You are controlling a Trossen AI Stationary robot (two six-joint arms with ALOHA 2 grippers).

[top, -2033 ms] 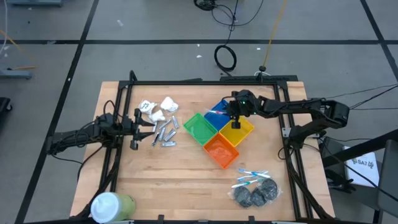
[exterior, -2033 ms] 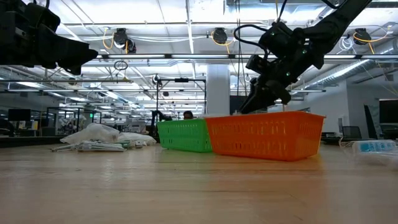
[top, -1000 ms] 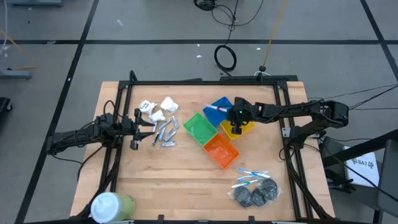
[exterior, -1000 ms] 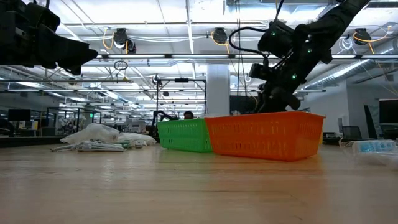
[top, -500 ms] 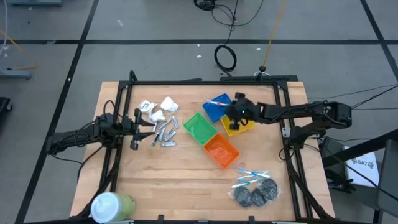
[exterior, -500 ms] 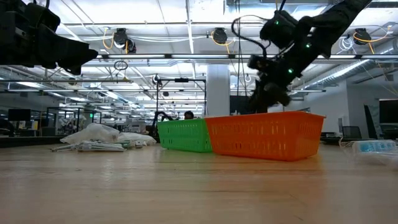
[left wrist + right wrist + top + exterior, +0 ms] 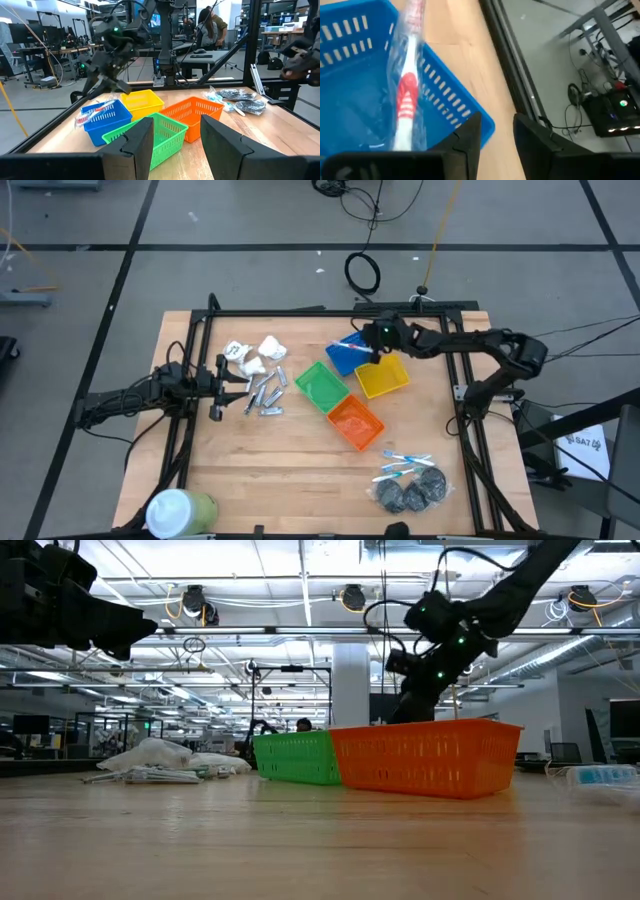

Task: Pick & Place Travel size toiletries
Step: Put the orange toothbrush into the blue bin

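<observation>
A red-and-white stick in a clear wrapper [image 7: 407, 95] lies in the blue bin [image 7: 345, 360], its upper end resting on the far rim. My right gripper [image 7: 497, 135] hovers open over that bin's far right corner [image 7: 368, 352], holding nothing. White packets [image 7: 255, 357] and silver pieces [image 7: 265, 396] lie on the table's left part. Blue-and-white sticks [image 7: 403, 464] and dark grey wads [image 7: 410, 494] lie near the front right. My left gripper [image 7: 176, 145] waits open at the table's left edge [image 7: 222, 387], beside the silver pieces.
The green [image 7: 320, 385], yellow [image 7: 383, 378] and orange [image 7: 355, 422] bins adjoin the blue one at mid-table. A green-and-white cylinder [image 7: 180, 510] stands at the near left corner. A black frame [image 7: 330, 312] runs round the table's edges. Bare wood lies in front of the bins.
My right gripper has gone from above the yellow bin toward the table's far edge and a little left, ending over the blue bin's far right corner. The stick stays in the blue bin.
</observation>
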